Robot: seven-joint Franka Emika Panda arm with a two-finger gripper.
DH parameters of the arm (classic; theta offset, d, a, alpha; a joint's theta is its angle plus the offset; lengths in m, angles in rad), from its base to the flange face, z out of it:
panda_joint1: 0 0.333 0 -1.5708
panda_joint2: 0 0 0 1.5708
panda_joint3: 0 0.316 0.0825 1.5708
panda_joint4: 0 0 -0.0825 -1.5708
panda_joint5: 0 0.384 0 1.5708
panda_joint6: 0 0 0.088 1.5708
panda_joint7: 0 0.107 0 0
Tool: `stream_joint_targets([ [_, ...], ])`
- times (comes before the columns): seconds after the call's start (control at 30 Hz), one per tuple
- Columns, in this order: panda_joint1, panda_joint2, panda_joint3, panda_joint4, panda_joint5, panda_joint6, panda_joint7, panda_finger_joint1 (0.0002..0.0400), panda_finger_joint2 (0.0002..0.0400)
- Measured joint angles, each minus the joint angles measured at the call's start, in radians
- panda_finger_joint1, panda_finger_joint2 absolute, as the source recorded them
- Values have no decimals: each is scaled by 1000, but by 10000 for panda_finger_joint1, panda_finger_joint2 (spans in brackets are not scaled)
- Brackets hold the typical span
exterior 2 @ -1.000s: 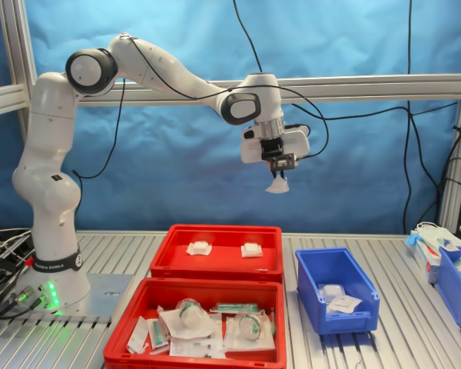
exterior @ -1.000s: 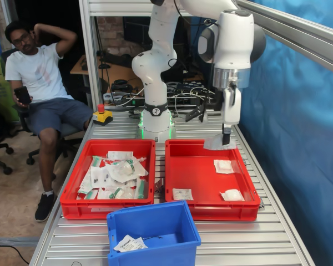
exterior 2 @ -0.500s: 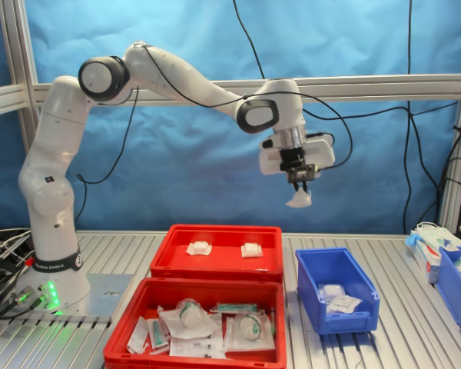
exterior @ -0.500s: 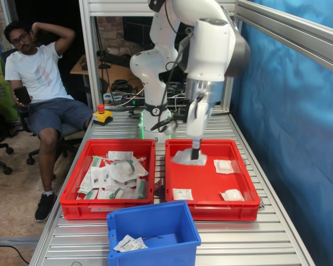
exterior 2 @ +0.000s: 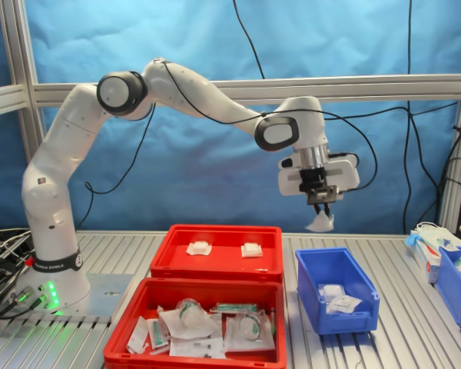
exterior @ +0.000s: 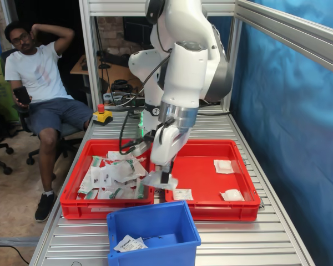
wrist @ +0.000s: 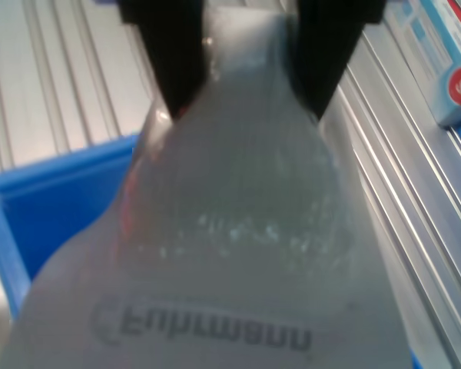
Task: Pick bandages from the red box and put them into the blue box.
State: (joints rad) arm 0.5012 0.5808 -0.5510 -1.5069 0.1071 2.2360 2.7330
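Observation:
My gripper (exterior 2: 323, 205) is shut on one bandage (exterior 2: 320, 223), a white pouch in clear wrap hanging above the blue box (exterior 2: 336, 270). In the first exterior view the gripper (exterior: 166, 176) and its bandage (exterior: 155, 180) hang over the gap between the two red crates, just behind the blue box (exterior: 166, 224). The red box (exterior: 205, 180) holds two more bandages (exterior: 223, 165) (exterior: 232, 194) and a flat packet (exterior: 182, 194). In the wrist view the bandage (wrist: 238, 246) fills the picture between black fingers (wrist: 173, 54), with the blue box (wrist: 54, 207) below.
A second red crate (exterior: 72, 205) crowded with green-and-white packets stands beside the red box. A white pouch (exterior 2: 334, 291) and a paper packet (exterior: 129, 244) lie in the blue box. A seated person (exterior: 39, 83) is at the first exterior view's left. Another blue bin (exterior 2: 455, 283) stands at the second exterior view's right.
The arm has carried the held bandage away from over the red box toward the blue box and lowered it. The gripper stayed shut throughout.

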Motion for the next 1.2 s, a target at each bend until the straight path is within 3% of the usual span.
stream_joint_targets([
  [0.33, -108, 82, 59, 118, 0, 0, 0, 67, 67],
  [0.43, -122, 91, 67, 136, 0, 0, 0, 67, 67],
  [1.2, -139, 101, 87, 181, 0, 0, 0, 67, 67],
])
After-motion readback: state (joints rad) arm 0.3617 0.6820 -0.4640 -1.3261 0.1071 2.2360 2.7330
